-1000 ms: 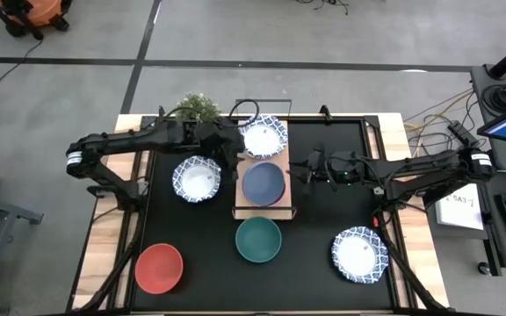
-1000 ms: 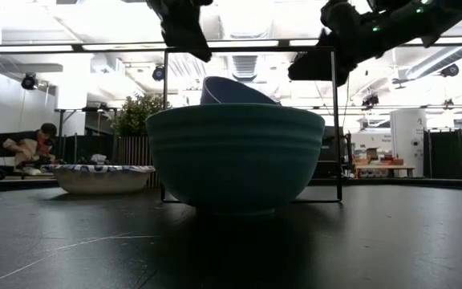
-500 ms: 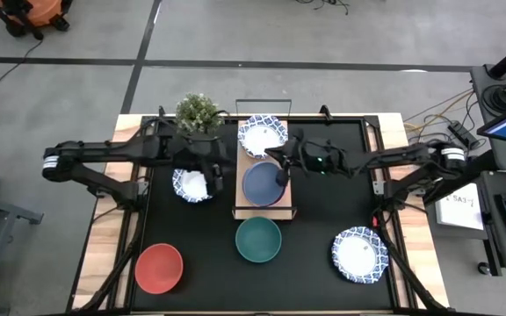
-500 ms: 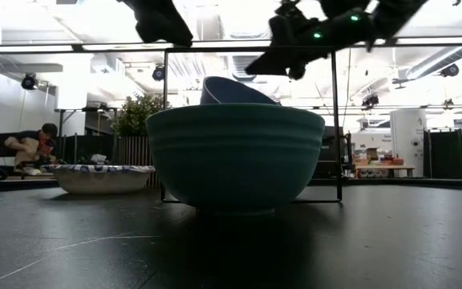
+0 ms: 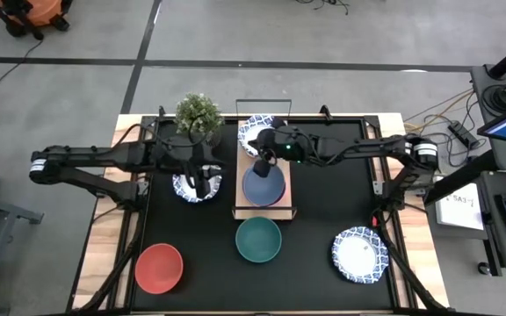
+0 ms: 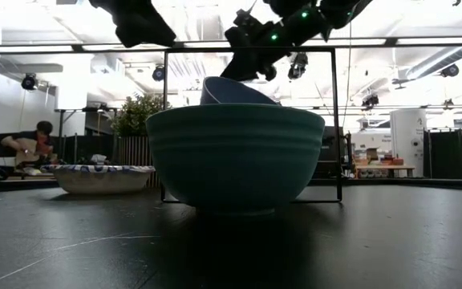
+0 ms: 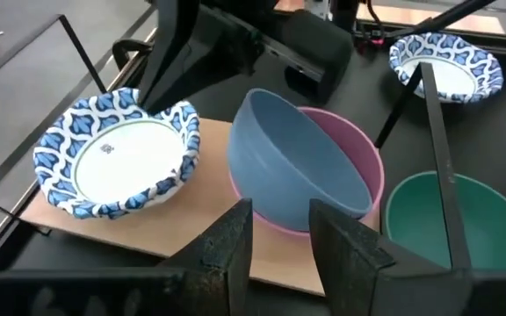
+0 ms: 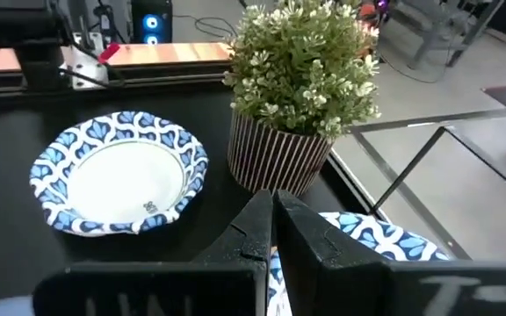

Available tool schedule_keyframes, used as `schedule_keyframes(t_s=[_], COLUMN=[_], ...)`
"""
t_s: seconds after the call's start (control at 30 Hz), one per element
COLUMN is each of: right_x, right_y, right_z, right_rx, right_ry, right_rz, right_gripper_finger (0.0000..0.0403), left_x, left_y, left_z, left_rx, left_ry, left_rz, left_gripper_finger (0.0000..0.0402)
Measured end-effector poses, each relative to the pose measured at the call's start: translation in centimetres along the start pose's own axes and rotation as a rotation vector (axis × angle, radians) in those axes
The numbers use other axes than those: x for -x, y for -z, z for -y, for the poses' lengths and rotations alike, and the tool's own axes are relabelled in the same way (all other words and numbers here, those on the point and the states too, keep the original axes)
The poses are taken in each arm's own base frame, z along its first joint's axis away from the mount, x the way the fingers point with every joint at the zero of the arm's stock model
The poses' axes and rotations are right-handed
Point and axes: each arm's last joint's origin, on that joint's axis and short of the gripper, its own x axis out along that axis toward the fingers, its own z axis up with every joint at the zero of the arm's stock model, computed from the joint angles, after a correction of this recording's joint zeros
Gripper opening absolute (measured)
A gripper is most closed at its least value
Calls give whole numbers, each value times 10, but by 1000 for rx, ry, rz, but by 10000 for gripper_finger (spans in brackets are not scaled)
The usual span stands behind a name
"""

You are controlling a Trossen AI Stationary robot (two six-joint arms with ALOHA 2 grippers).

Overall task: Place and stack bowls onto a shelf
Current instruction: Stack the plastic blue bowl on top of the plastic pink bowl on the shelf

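Reaching further across since a second ago: right gripper [image 5: 264, 147] now hanging over the shelf [image 5: 241, 195], between the patterned bowl on the shelf [image 5: 255, 130] and the blue bowl [image 5: 263, 183]; fingers pressed fully together, gripping nothing. Swinging back the other way: left gripper [image 5: 202, 182] now hovering above the patterned bowl left of the shelf [image 5: 185, 187], fingers [image 7: 225, 248] part open with a narrow gap, carrying nothing

Going largest to smallest:
- Lying on the black mat [image 5: 323, 219], the shelf, a light wooden board with a thin black wire frame [image 6: 332, 120]
- Sitting on the shelf: blue bowl, tilting inside a pink bowl [image 7: 360, 175]; patterned bowl resting at the far end, nearest the potted plant [image 5: 198, 112]
- Standing just in front of the shelf on the mat: green bowl [image 5: 258, 239], filling the middle of the low view
- Resting well apart at the near corners: red bowl [image 5: 158, 268] on the left, another patterned bowl [image 5: 359, 254] on the right
- Showing beyond the table in the low view: a person sitting far left [image 6: 29, 144]
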Motion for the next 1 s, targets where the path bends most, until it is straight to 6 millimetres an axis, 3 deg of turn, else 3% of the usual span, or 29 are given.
schedule_keyframes(t_s=[0.33, 0.7, 1.0], right_x=[2, 1, 6], right_y=[6, 29, 14], right_z=[-7, -11, -21], right_rx=[-36, -79, -30], right_ry=[-144, -146, -218], right_rz=[-21, -70, -11], right_gripper_finger=[8, 8, 8], left_x=[-1, -1, -1], left_y=[3, 1, 2], left_z=[0, 0, 0], left_rx=[-11, -18, -11], left_ry=[1, 3, 2], left_rz=[-9, 9, 8], left_gripper_finger=[98, 98, 98])
